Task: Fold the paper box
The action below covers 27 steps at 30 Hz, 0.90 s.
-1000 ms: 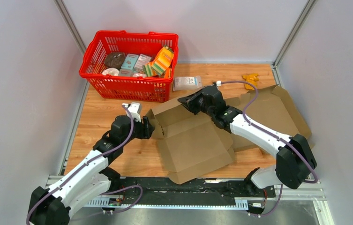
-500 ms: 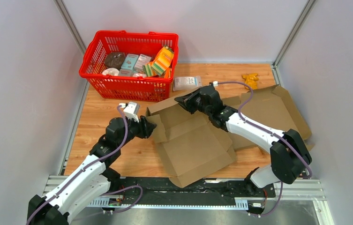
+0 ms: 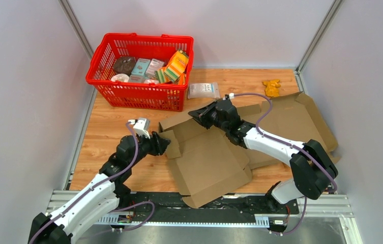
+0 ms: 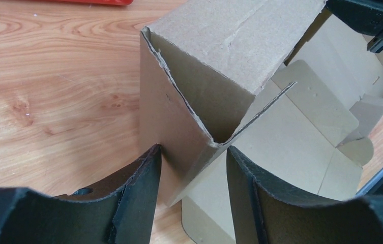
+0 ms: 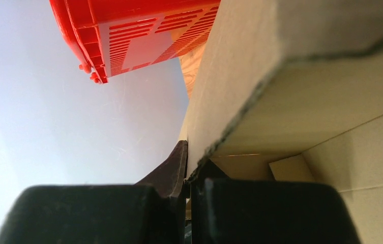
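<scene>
- Paper box point(image 3: 209, 157): brown cardboard, partly erected, lying on the tabletop point(image 3: 113, 132) between the two arms. The far wall and the left corner were raised, while the near panels were still flat and spread toward the arm bases.
- Further flat cardboard panel point(image 3: 296, 119): spread to the right, partly under the right arm. Whether it was joined to the box could not be told.
- Left fingers point(image 4: 138, 188): closed partway around the raised left corner of the box. The folded cardboard corner was between them but not yet gripped, with one finger beside the outer wall and the other beside the inner flap.
- Right fingers point(image 5: 176, 168): clenched on the top edge of the far wall, with a single thickness of cardboard pinched between them.
- Red basket point(image 3: 138, 94): plastic mesh, placed at the far left of the tabletop just beyond the box, and filled with assorted small packages.
- White packet point(image 3: 203, 90): laid flat just right of the basket, beyond the far wall of the box.
- Yellow object point(image 3: 271, 86): small, set at the far right of the tabletop. Its kind could not be made out.
</scene>
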Each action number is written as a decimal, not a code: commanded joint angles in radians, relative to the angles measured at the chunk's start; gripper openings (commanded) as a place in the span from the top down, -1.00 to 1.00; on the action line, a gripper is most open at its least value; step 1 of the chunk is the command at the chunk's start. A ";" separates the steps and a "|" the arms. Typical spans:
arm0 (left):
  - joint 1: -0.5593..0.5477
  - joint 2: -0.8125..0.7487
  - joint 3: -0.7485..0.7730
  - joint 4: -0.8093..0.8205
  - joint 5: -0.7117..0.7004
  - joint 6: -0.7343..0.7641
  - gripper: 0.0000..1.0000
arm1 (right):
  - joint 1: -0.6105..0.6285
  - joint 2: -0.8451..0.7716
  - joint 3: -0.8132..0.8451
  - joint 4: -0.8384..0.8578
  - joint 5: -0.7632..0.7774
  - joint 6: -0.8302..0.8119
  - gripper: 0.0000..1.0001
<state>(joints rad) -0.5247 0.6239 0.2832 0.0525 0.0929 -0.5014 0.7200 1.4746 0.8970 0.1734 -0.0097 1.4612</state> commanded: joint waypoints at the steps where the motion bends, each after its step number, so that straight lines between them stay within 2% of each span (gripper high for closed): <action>1: -0.069 0.019 0.042 0.018 -0.185 -0.009 -0.15 | 0.018 -0.013 0.019 -0.044 0.005 -0.010 0.93; 6: -0.262 0.017 0.063 -0.008 -0.535 -0.026 -0.15 | 0.045 -0.046 0.016 -0.092 0.079 0.028 0.94; 9: -0.305 0.069 0.085 -0.013 -0.620 -0.046 -0.02 | 0.061 -0.050 0.013 -0.100 0.089 0.042 0.94; 10: -0.314 0.086 0.093 -0.016 -0.639 -0.046 0.07 | 0.062 -0.046 0.011 -0.100 0.089 0.047 0.94; 14: -0.376 0.160 0.151 -0.072 -0.749 -0.072 0.16 | 0.065 -0.040 0.005 -0.098 0.086 0.063 0.94; 17: -0.397 0.192 0.155 -0.097 -0.797 -0.091 0.16 | 0.064 -0.043 -0.004 -0.091 0.089 0.076 0.94; 19: -0.402 0.209 0.165 -0.112 -0.821 -0.104 0.00 | 0.064 -0.048 -0.004 -0.092 0.088 0.077 0.94; 23: -0.417 0.253 0.203 -0.184 -0.901 -0.121 -0.02 | 0.064 -0.059 -0.006 -0.092 0.083 0.080 0.94; 27: -0.440 0.338 0.260 -0.276 -1.011 -0.157 0.29 | 0.064 -0.074 -0.009 -0.095 0.083 0.088 0.94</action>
<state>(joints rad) -0.9485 0.9031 0.4713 -0.1154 -0.7467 -0.6155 0.7727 1.4437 0.8970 0.1127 0.0780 1.5482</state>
